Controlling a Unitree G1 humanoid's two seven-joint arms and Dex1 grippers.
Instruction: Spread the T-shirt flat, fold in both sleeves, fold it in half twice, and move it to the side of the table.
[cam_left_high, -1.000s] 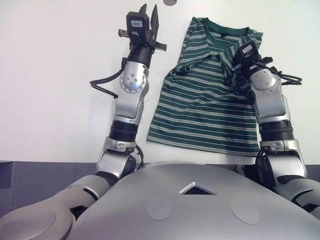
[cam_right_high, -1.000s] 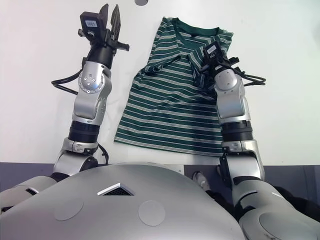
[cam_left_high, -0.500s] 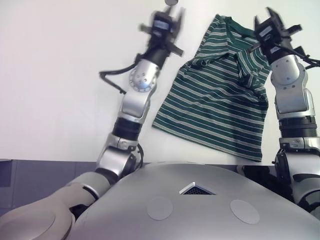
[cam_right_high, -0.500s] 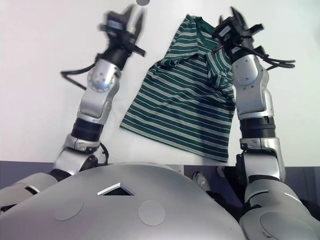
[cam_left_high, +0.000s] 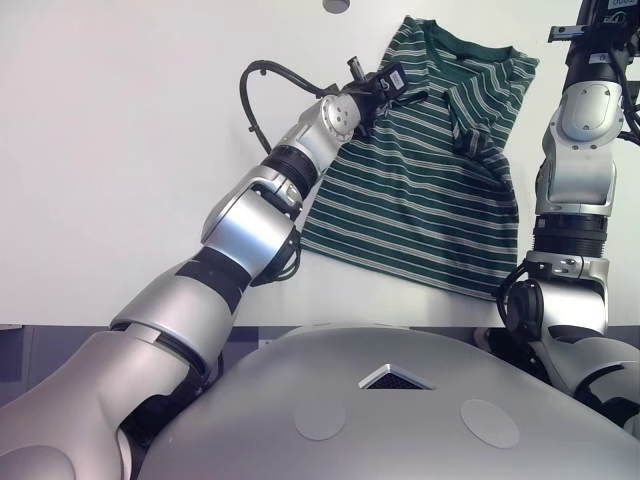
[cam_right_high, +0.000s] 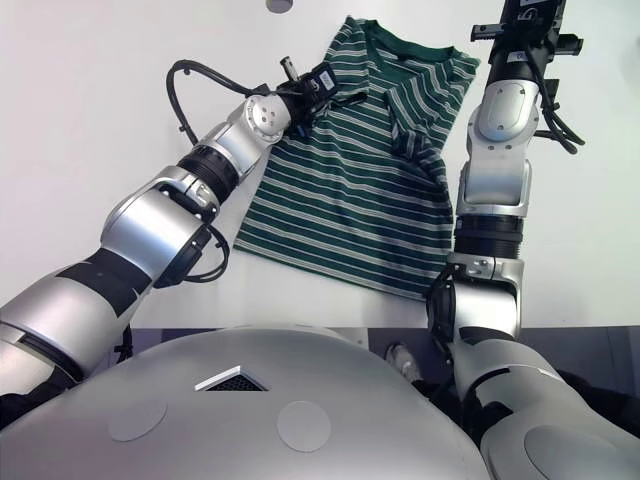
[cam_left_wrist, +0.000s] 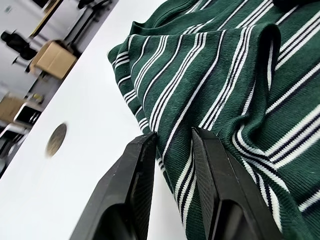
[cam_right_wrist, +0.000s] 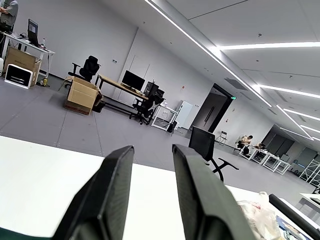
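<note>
Over on the left, the left gripper (cam_left_wrist: 175, 142) is down low over the white table (cam_left_high: 120, 150), right at the T-shirt's (cam_left_high: 420, 200) shoulder on the robot's left. Its black fingers (cam_left_wrist: 135, 190) stand apart, straddling the bunched sleeve edge, with cloth lying between them. The T-shirt, green with white stripes, lies on the table, collar at the far end and hem toward the robot. Its right-hand sleeve lies folded in across the chest, rumpled. Beyond the T-shirt's right shoulder, the right gripper (cam_right_wrist: 150, 150) is up in the air, jaws apart, nothing between them.
</note>
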